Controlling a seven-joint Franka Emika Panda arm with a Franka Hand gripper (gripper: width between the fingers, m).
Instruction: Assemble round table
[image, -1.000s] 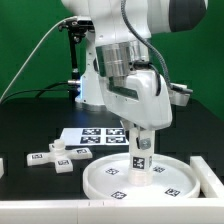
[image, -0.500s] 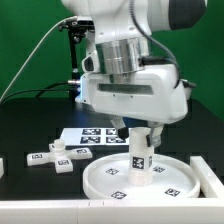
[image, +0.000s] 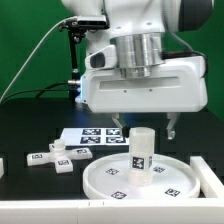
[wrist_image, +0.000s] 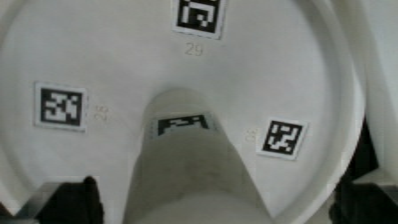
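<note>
Tool (image: 145, 126) hangs with jaws wide apart, gripping nothing, just above the leg (image: 141, 152), which stands upright at the centre of the disc (image: 100, 181). If the leg is not fully seated, a brushing finger could tip it. The cross-shaped foot (image: 61, 160) lies apart on the table (image: 25, 130), near the marker board (image: 92, 136), unobstructed.

White plastic rimmed round disc (image: 98, 183) flat on black table (image: 20, 182). Short thick white cylinder leg (image: 143, 152) upright at disc centre, tag toward camera. White two-finger gripper (image: 145, 132) just above leg, jaws spread wide, fingers clear of leg. Small white cross-shaped foot (image: 60, 162) loose toward exterior view's left. Marker board (image: 92, 137) behind disc.
</note>
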